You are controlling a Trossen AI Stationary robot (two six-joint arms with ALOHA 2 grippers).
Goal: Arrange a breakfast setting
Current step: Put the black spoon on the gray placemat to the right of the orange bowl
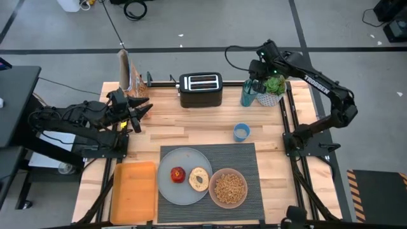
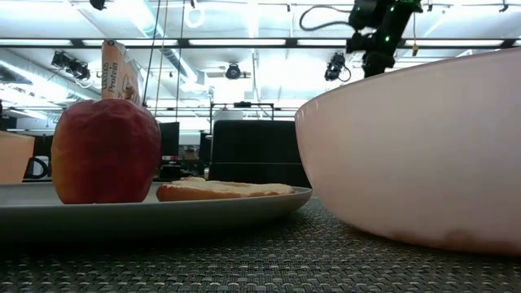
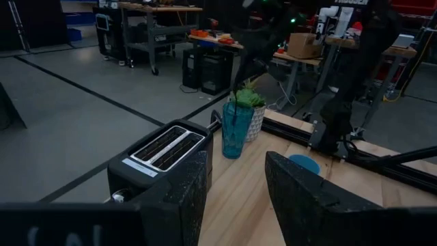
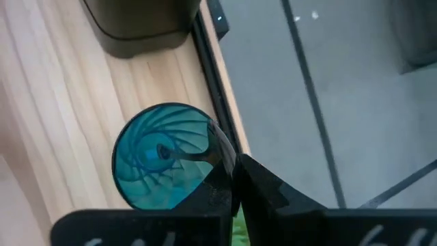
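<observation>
One mat (image 1: 216,181) lay at the near middle of your surface (image 1: 210,121), dark and ribbed, its long axis running left to right. On it you had one blue-grey plate (image 1: 166,189) overhanging the mat's left edge and one pink bowl (image 1: 229,187) just to the plate's right, the two rims touching or nearly so. One red apple (image 1: 178,173) sat on the plate's left half and one bagel (image 1: 199,179) lay flat beside it toward the bowl. The bowl held brown cereal (image 1: 229,186).

Left of the plate you had one flat orange tray (image 1: 134,192). Behind the mat stood one small blue cup (image 1: 241,131), and at the far edge one black two-slot toaster (image 1: 200,90), slots running left to right. A cereal box (image 1: 125,70) stood at the far left corner, with a potted plant (image 1: 272,93) and a tall teal glass (image 1: 248,94) at the far right.

Your right gripper (image 4: 232,179) was over the teal glass's rim, its fingers close together at the glass's edge. Your left gripper (image 3: 235,191) hung open near the far left of the surface, pointing toward the toaster and holding nothing.
</observation>
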